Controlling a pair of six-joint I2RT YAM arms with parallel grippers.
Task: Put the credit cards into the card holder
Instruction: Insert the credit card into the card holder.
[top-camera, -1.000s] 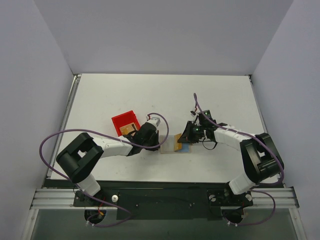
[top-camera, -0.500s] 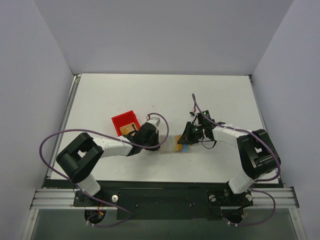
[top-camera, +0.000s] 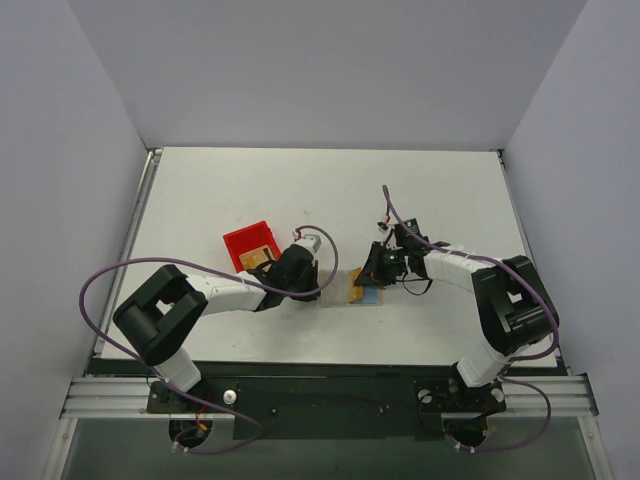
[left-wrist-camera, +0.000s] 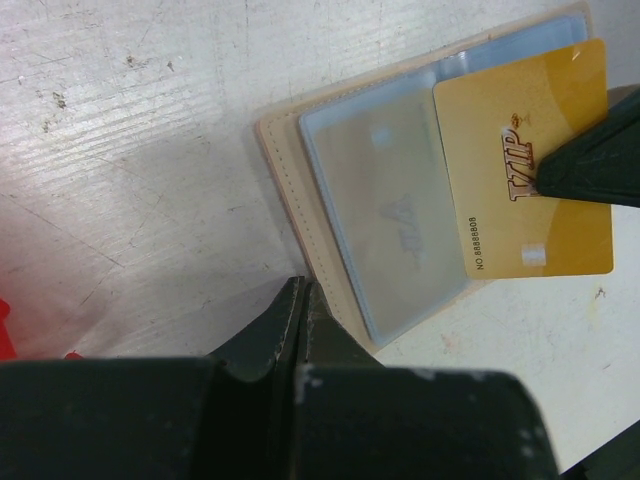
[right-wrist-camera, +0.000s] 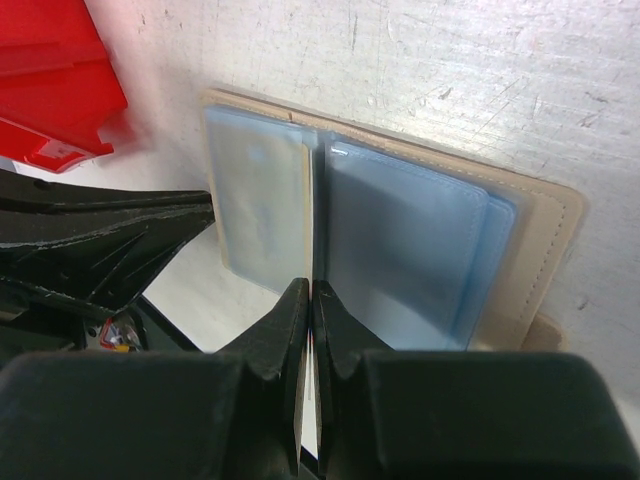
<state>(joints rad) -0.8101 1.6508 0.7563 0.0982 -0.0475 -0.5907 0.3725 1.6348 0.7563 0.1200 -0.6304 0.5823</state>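
Because the thin, stiff, orange-yellow plastic credit card (left-wrist-camera: 520, 170) looks light and slippery, an edge pinch suits it, as the right gripper (right-wrist-camera: 309, 289) clamps it over the blue sleeves of the open beige-tan folding card holder (left-wrist-camera: 284, 190), the left gripper (left-wrist-camera: 301, 290) clenched empty beside the holder's edge.

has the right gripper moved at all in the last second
Yes, a little: the right gripper has dipped slightly lower, with the credit card pinched over the card holder.
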